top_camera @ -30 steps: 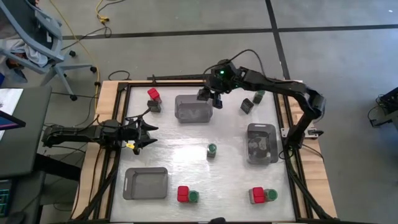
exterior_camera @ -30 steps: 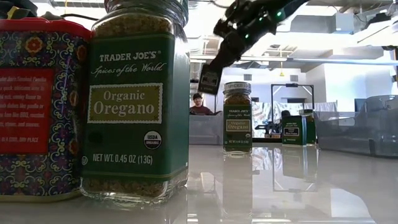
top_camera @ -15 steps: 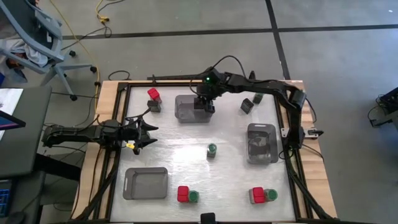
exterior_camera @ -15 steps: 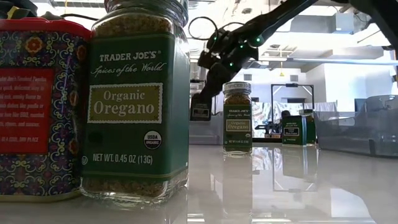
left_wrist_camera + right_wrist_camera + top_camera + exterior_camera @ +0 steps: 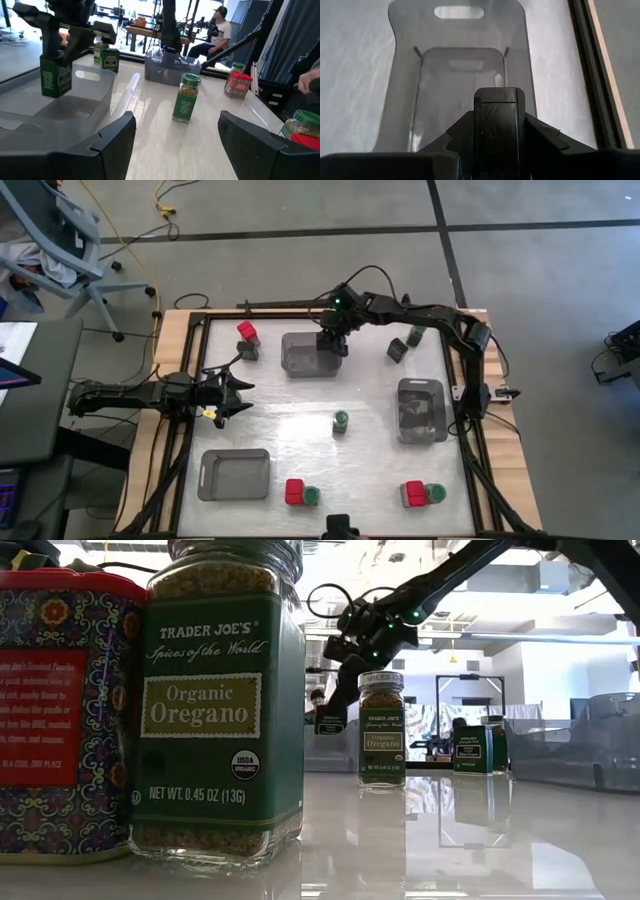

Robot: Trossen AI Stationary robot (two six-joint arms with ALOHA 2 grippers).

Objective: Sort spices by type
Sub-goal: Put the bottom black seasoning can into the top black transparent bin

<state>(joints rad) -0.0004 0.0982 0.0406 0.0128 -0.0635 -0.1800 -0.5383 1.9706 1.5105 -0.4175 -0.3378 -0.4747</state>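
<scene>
The left pincer (image 5: 232, 395) waits with its fingers apart, holding nothing. The right pincer (image 5: 332, 346) grips a green spice box (image 5: 330, 722) just above the grey tray (image 5: 305, 358); I judge the next move is lowering and releasing it inside. Nearest jar (image 5: 220, 700) reads "Trader Joe's Organic Oregano".

Right pincer (image 5: 56, 75) holds green box (image 5: 55, 78) over tray (image 5: 75, 107).
</scene>
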